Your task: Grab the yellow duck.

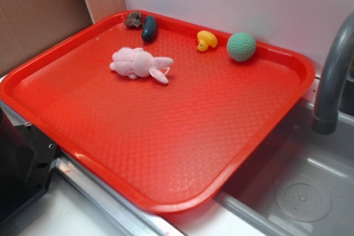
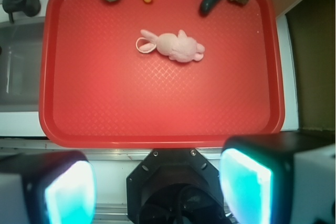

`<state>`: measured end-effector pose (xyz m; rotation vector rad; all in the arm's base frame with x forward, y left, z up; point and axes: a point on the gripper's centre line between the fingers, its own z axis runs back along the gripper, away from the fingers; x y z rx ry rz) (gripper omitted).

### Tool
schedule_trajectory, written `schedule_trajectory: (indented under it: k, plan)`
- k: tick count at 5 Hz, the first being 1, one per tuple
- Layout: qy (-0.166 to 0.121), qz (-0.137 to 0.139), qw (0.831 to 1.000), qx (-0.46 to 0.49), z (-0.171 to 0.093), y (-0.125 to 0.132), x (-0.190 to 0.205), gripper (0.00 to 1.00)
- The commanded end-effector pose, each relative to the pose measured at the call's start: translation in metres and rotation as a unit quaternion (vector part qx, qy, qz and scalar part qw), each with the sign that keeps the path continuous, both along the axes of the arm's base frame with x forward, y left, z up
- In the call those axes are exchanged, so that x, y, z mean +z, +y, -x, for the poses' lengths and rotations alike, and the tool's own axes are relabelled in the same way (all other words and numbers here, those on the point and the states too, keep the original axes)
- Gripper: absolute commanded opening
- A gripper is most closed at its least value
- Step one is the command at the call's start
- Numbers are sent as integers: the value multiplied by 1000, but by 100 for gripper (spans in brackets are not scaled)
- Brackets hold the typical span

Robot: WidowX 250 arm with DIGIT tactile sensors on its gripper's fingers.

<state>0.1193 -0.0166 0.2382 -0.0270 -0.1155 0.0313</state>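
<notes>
Lighting: bright, even, soft shadows. We note mild glare on the red tray [image 1: 166,153]; hand [image 2: 157,184] fingers [image 2: 68,192] nearest the lens blurred, overexposed cyan-white.

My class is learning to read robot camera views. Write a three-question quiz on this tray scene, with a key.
1. True or false: the duck touches the ball.
2. Which toy lies nearest the middle of the tray? A) bunny B) ball C) duck
3. Fill in: in the wrist view the fingers stand apart and hold ____.

Key: 1 false, there is a gap between them. 2 A. 3 nothing.
</notes>
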Motion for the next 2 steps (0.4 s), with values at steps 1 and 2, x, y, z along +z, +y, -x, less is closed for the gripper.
schedule_trajectory:
  k: [1,2]
  plan:
    - [-34,-53,998,-4,-91,33,-83,100]
    - [-64,-34,997,-34,-124,38,-105,100]
